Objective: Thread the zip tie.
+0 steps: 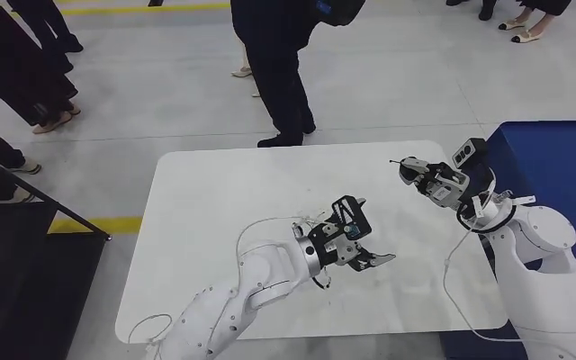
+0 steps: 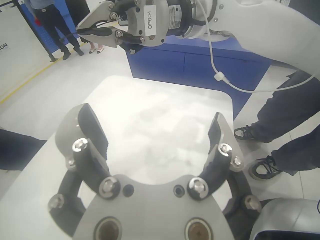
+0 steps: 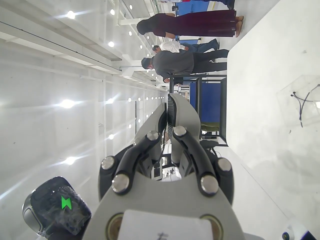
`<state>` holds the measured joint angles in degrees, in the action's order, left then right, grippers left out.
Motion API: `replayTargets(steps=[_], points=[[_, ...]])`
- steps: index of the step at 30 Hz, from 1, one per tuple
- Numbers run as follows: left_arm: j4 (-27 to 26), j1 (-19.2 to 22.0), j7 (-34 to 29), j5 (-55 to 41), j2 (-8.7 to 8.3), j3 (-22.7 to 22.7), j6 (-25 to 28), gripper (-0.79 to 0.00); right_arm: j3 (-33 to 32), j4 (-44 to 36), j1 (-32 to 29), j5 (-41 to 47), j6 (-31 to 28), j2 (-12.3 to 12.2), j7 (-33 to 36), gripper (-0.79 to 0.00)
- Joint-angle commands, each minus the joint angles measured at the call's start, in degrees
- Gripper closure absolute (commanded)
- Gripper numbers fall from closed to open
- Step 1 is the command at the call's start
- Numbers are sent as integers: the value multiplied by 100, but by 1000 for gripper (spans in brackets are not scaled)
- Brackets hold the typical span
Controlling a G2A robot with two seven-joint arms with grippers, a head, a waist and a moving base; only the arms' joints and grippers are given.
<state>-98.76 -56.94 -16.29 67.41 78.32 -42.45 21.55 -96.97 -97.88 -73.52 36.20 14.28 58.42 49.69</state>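
left gripper point(image 1: 371, 232): jaws wide apart, above worktop point(image 1: 207, 234) right of centre | right gripper point(image 2: 81, 31): jaws clamped on thin black zip tie point(image 2: 68, 35), held in the air near worktop's far right corner | white printed label point(image 2: 150, 19) on right gripper's body

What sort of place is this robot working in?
Likely an indoor hall set up for robot demos: rows of ceiling lights high overhead, a yellow floor line, and a white table beside a blue cabinet.
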Motion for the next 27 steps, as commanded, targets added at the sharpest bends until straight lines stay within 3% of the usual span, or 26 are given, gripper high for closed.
replayTargets(steps=[1,4,6,14,25,27], points=[[1,1,0,0,0,0,-1,-785,0,0,0,0,0,0,0,0],[52,49,-244,204,-5,92,160,-785,0,0,0,0,0,0,0,0],[270,417,-1390,581,48,244,8,-785,0,0,0,0,0,0,0,0],[1467,1638,-3075,21,354,326,-390,-785,0,0,0,0,0,0,0,0],[1475,1632,-3087,65,352,350,-352,-785,0,0,0,0,0,0,0,0],[1635,1770,-3545,363,363,513,-50,-785,0,0,0,0,0,0,0,0]])
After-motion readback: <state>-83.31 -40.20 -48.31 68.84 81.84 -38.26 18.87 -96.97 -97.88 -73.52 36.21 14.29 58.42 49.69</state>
